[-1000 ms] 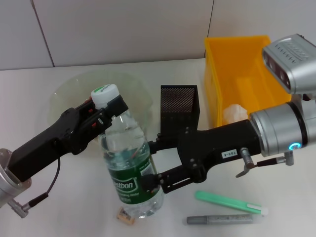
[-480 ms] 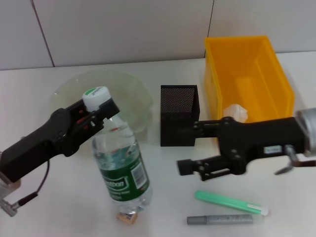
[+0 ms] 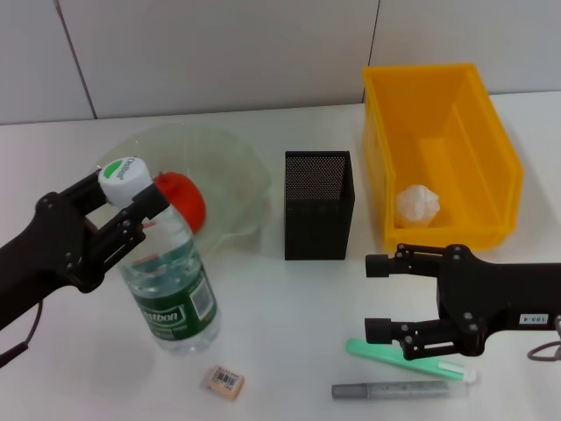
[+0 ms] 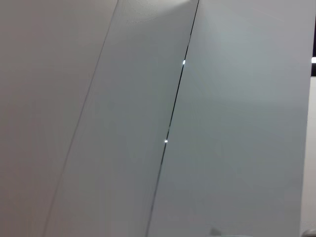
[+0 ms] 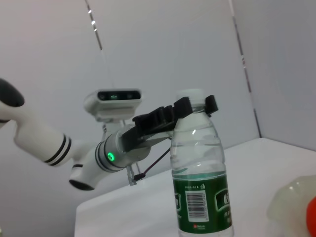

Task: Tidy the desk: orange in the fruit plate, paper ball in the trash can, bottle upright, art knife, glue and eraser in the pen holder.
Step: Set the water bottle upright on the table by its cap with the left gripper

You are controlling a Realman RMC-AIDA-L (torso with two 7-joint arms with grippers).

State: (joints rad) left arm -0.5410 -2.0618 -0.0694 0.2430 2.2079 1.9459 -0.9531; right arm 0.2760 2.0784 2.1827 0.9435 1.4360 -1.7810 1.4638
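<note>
White worktop [image 3: 289, 298] set against a pale panelled wall. Within the last second the right gripper [image 3: 379, 296] has let go of the bottle [image 3: 162, 267] and pulled back to the front right of the worktop, where its jaws now stand apart and empty just above the green art knife [image 3: 410, 360] and grey glue stick [image 3: 390, 390]. The left gripper [image 3: 118, 203] has carried the bottle from centre front toward the left edge and is clamped on its neck under the cap; the bottle stands near upright, base still a little above the surface. Judgement: the uprighting step is all but done, pending set-down and release.

Containers:
- The fruit plate [image 3: 237, 167], rear left, holds the orange [image 3: 182, 195], partly hidden behind the bottle.
- The trash can [image 3: 473, 114], rear right, holds the paper ball [image 3: 417, 205].
- The pen holder [image 3: 319, 203], centre, shows nothing inside from the head view.

The eraser [image 3: 223, 381] lies at the front edge, near the bottle's base. Three small items remain to be filed.
</note>
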